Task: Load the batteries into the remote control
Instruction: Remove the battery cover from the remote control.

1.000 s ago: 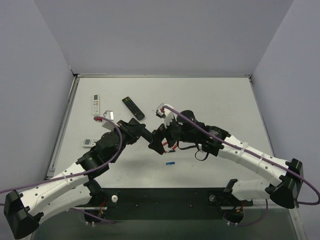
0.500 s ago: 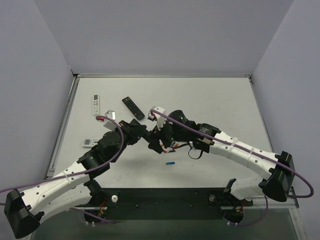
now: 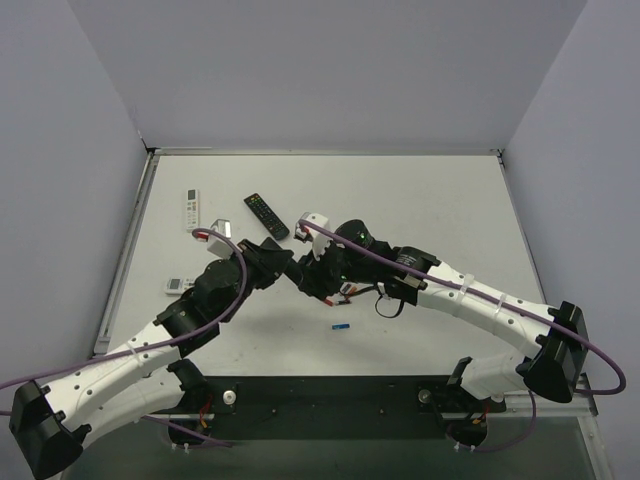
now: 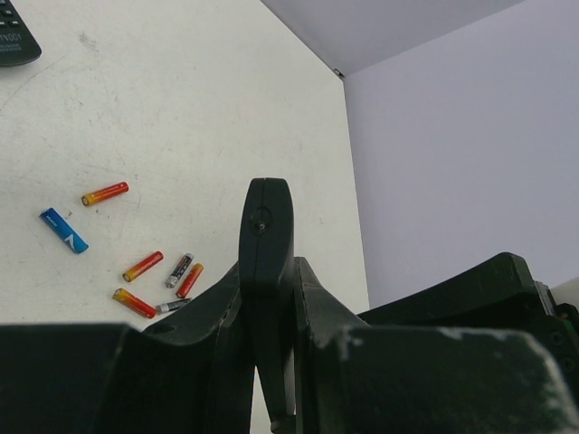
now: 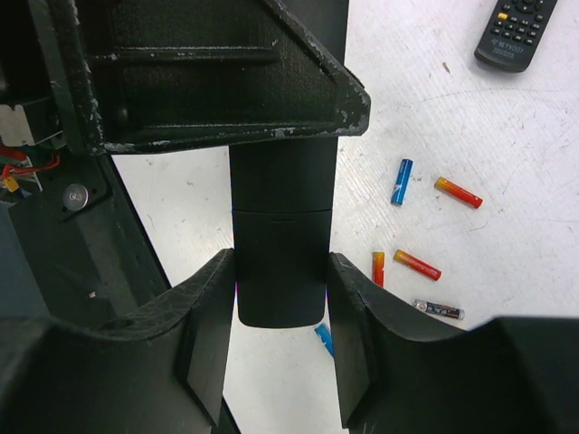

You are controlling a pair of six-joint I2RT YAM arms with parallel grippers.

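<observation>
The remote control (image 5: 280, 262) is a slim matte-black bar with a plain face and a seam running across it. It's up off the table, with one end clamped in the left pincer (image 4: 269, 307). The free end pokes between the fingers of the right pincer (image 5: 280, 280), which hug both its sides, though I can't tell if they're actually squeezing. The batteries (image 5: 417, 264) lie loose on the table, below and to one side of the right pincer. They're mostly red-orange, with a couple blue and two dark.
</observation>
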